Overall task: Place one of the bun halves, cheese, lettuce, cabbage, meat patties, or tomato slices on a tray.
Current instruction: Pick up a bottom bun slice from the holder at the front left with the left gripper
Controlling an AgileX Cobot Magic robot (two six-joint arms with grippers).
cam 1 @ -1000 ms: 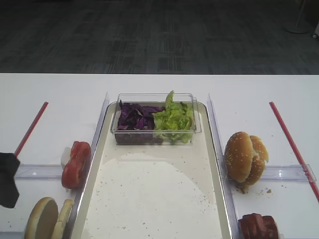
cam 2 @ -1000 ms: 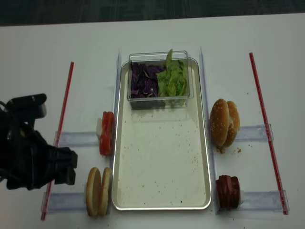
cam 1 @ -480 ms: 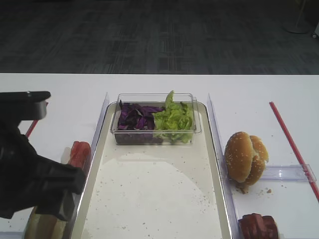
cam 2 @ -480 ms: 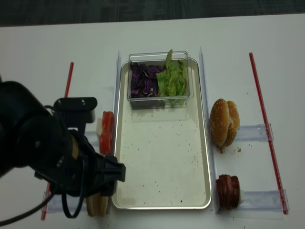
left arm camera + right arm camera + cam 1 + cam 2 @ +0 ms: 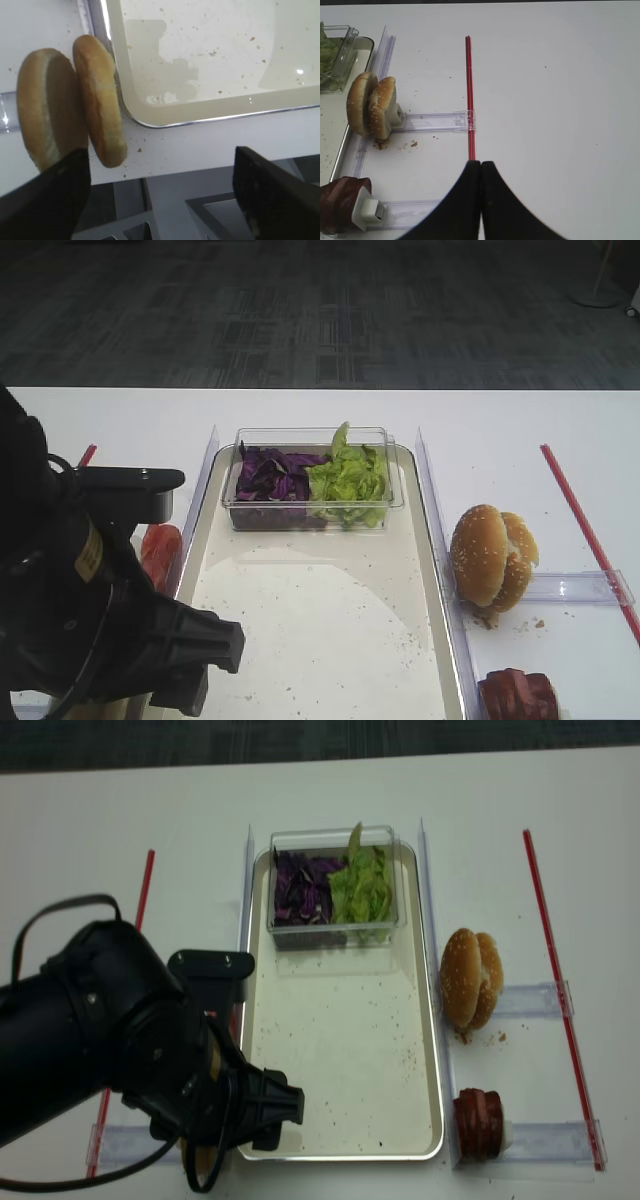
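Down at the near left corner of the tray (image 5: 150, 117), the bun halves (image 5: 97, 97) stand on edge side by side on the white table (image 5: 545, 75), the right-hand one almost touching the tray's rim. The left gripper (image 5: 160, 195) hangs over them with its dark fingers (image 5: 50, 200) spread wide apart, holding nothing; one finger overlaps the bottom of the left bun half in the wrist view. In both overhead views the left arm (image 5: 120, 1050) covers that corner of the table and hides the buns.

Tomato slices (image 5: 160, 550) show just beyond the arm, beside the tray's left edge. On the tray's far end sits a clear tub (image 5: 335, 885) with purple cabbage (image 5: 298, 890) in its left part and green lettuce (image 5: 362, 885) in its right. Off the tray's right edge stand the sesame buns (image 5: 470, 978), and nearer the front right corner the meat patties (image 5: 478, 1122). The right gripper (image 5: 480, 200) is part open, its fingers over bare table beside a red strip (image 5: 469, 95).
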